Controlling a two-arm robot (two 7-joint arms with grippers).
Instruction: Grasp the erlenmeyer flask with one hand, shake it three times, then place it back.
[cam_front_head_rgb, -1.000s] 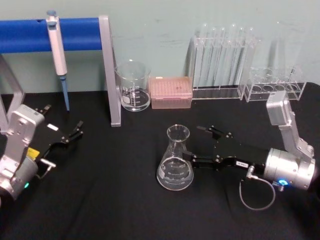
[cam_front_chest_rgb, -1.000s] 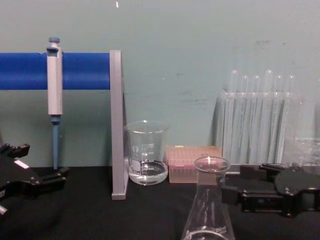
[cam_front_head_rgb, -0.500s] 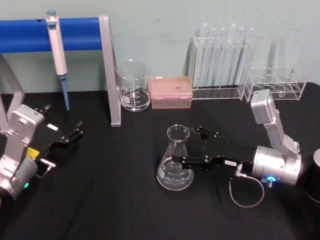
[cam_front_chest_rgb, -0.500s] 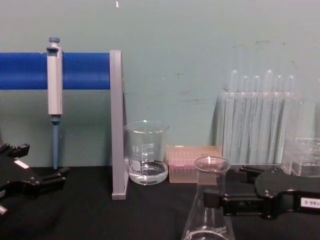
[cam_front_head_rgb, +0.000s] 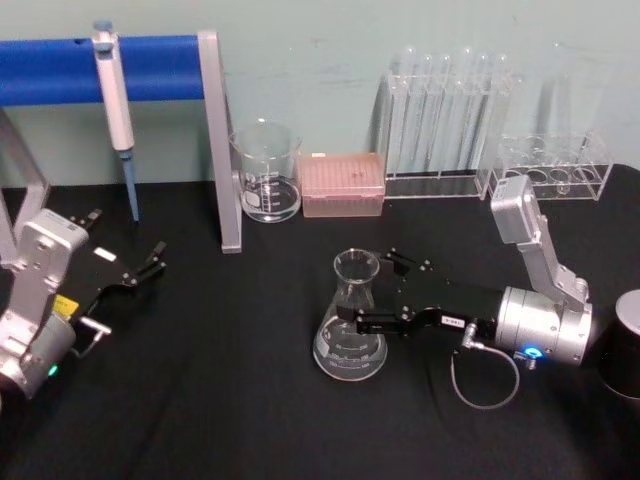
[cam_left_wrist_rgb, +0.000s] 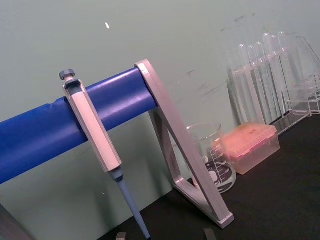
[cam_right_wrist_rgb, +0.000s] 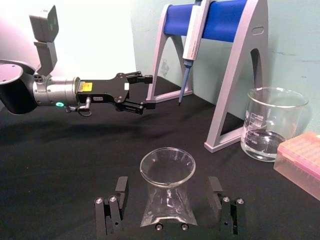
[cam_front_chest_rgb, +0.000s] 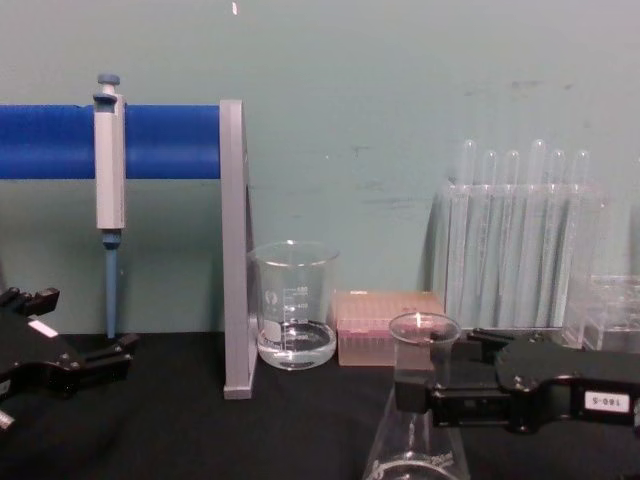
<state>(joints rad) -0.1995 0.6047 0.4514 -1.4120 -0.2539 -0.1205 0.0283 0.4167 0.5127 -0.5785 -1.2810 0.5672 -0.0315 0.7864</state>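
The erlenmeyer flask (cam_front_head_rgb: 350, 345) stands upright on the black table, clear glass with white graduations. My right gripper (cam_front_head_rgb: 370, 287), the hand with the "180-5" label, is open. Its two fingers reach either side of the flask's neck. In the right wrist view the flask (cam_right_wrist_rgb: 167, 172) sits between the fingers (cam_right_wrist_rgb: 120, 190) with a gap on each side. The chest view shows the flask (cam_front_chest_rgb: 418, 440) with the right gripper (cam_front_chest_rgb: 440, 365) level with its neck. My left gripper (cam_front_head_rgb: 140, 270) rests open at the far left, well away from the flask.
A glass beaker (cam_front_head_rgb: 267, 172), a pink tip box (cam_front_head_rgb: 342, 185) and test tube racks (cam_front_head_rgb: 445, 130) line the back wall. A pipette (cam_front_head_rgb: 115, 100) hangs on the blue-barred stand (cam_front_head_rgb: 220, 150) at back left. A dark cylinder (cam_front_head_rgb: 622, 345) sits at the right edge.
My right gripper has moved left toward the flask, so its open fingers now reach past the neck on both sides. The flask and the left arm have stayed put.
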